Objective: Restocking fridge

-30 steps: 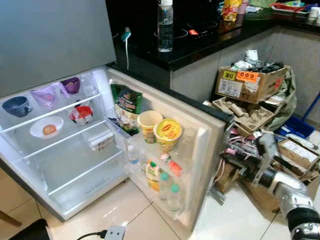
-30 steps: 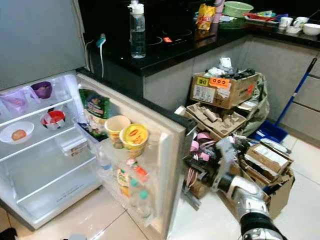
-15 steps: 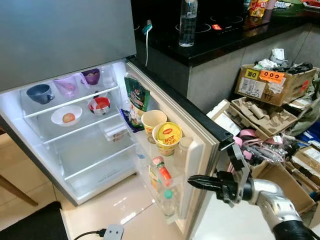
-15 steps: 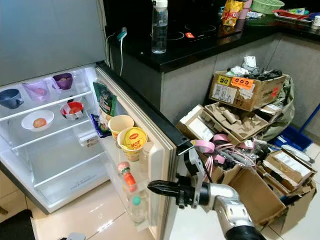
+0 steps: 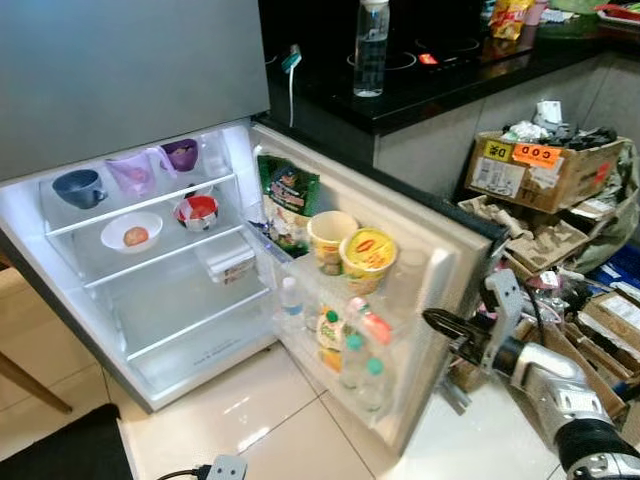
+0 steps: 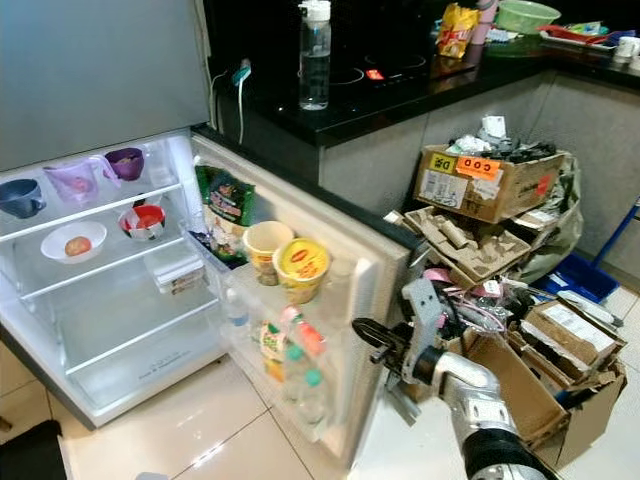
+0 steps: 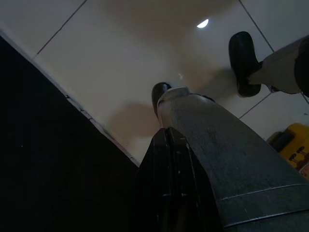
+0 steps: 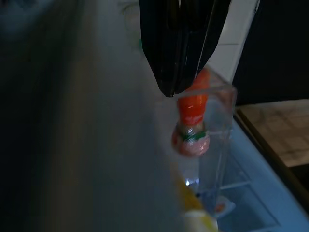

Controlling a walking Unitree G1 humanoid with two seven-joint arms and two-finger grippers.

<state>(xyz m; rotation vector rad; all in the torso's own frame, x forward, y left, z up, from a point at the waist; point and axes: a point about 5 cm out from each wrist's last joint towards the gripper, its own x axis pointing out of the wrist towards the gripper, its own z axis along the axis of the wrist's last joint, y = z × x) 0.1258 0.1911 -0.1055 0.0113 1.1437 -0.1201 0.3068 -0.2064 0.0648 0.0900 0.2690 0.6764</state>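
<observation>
A: Where does the restocking stand?

B: The fridge door hangs wide open. Its upper rack holds a green snack bag, a paper cup and a yellow-lidded noodle cup; the lower rack holds small bottles, one with an orange cap. Inside, a top shelf carries a blue cup and two purple ones, and the shelf below it a white bowl and a red-and-white bowl. The lower shelves look mostly bare, so I'd judge there is room left to fill.

A: And the right gripper?

B: It sits at the door's outer edge, fingers pressed together and holding nothing. In the right wrist view they point past the door edge toward the orange-capped bottle.

A: The left one?

B: The left gripper hangs idle over the tiled floor, fingers closed and empty.

A: So what's left?

B: Nothing is being carried right now. A water bottle stands on the black table behind; whether it is meant for the fridge, I can't tell.
</observation>
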